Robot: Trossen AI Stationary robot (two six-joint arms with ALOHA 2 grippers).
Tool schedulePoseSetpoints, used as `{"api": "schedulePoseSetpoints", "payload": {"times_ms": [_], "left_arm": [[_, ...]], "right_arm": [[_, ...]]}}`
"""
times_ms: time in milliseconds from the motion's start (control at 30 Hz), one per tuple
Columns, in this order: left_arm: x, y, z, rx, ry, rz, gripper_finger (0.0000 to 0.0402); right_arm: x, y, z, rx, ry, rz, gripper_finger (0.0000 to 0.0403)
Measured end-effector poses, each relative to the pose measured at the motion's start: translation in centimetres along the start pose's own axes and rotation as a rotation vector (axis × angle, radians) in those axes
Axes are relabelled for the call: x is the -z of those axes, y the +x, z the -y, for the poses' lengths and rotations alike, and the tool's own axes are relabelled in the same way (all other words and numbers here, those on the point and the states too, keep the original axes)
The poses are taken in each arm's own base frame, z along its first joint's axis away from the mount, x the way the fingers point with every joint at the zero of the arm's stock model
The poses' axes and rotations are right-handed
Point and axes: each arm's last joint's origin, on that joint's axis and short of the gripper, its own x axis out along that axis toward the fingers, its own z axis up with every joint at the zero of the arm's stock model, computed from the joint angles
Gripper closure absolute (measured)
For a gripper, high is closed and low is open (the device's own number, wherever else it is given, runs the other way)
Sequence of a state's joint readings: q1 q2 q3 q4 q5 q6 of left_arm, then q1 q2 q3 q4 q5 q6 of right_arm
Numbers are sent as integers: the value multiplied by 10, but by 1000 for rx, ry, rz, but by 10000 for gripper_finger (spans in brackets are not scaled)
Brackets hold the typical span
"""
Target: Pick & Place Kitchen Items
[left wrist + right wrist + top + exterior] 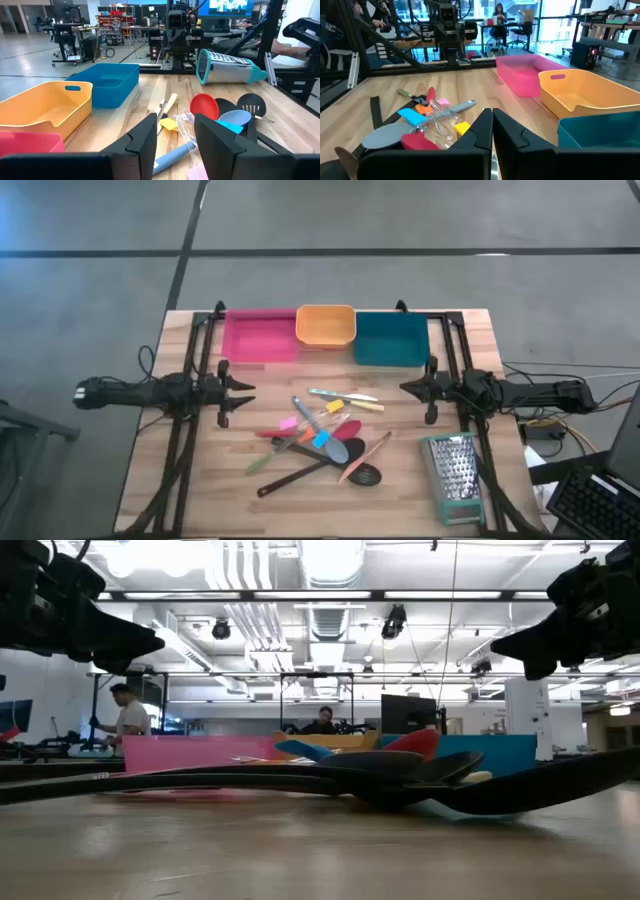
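Left wrist view — left hand [173,137] apparently half-open, empty — above utensils [200,120].

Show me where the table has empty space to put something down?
Bare wood lies between the left claw and the utensil pile, between the pile and the grater, and along the near edge. All three bins, pink, orange and teal, look empty. The middle is crowded.

Utensil pile [322,442] between bare table [200,480] flanks
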State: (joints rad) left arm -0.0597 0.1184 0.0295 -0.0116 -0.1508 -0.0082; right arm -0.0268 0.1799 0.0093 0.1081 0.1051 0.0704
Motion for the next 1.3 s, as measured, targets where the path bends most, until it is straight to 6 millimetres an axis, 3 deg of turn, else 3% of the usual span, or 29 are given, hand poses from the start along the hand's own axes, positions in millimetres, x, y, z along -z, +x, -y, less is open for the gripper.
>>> {"api": "schedulePoseSetpoints", "payload": {"times_ms": [1300], "left_arm": [[0,0,0,0,0,0,266]], "right_arm": [[0,0,0,6,-31,1,394]]}}
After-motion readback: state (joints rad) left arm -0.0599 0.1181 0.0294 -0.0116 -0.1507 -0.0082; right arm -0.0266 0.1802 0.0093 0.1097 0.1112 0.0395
